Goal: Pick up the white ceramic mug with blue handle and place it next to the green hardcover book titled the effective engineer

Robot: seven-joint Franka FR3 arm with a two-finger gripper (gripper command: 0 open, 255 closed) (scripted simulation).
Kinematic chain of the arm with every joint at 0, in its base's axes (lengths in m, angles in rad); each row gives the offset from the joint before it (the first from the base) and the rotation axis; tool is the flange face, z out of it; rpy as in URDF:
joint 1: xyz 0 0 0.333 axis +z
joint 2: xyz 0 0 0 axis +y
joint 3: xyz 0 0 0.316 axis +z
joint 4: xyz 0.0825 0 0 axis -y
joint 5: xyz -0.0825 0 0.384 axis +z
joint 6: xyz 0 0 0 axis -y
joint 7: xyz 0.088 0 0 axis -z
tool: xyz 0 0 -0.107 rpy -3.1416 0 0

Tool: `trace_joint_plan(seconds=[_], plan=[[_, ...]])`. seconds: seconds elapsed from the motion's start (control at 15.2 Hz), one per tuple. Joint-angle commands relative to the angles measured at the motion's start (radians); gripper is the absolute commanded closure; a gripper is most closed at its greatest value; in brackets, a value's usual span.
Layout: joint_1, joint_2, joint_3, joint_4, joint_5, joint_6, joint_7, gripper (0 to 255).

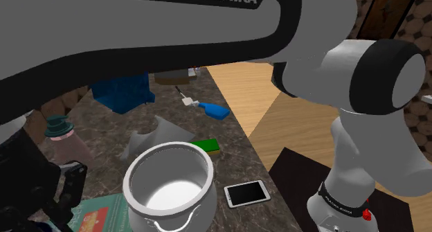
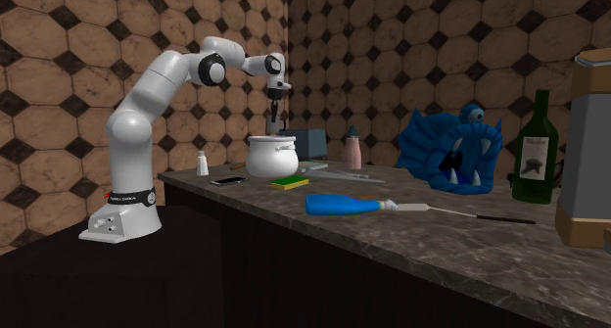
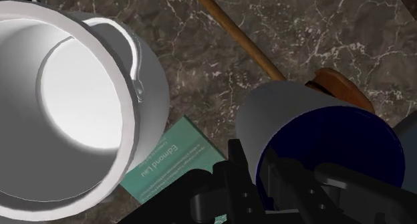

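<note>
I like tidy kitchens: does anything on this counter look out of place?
A blue toy monster with teeth sits among kitchen things on the counter, beside a dark bottle: an odd neighbour. Otherwise nothing looks spilled or broken.

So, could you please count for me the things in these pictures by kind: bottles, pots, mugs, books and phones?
Bottles: 2, a wine bottle and a pink bottle
Pots: 1, a white pot
Mugs: 1, a white mug, dark blue inside
Books: 1, a green book
Phones: 1, a phone
Total: 6
</note>
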State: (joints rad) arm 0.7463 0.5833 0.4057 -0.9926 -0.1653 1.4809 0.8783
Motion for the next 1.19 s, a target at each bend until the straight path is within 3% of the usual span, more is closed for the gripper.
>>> trace_joint_plan(seconds=[0.0,1.12], plan=[[0.032,0.048,-0.003,0.063,-0.014,-0.015,0.018,255],[-0.021,-0.002,-0.001,-0.255,-0.002,0.249,0.023,255]])
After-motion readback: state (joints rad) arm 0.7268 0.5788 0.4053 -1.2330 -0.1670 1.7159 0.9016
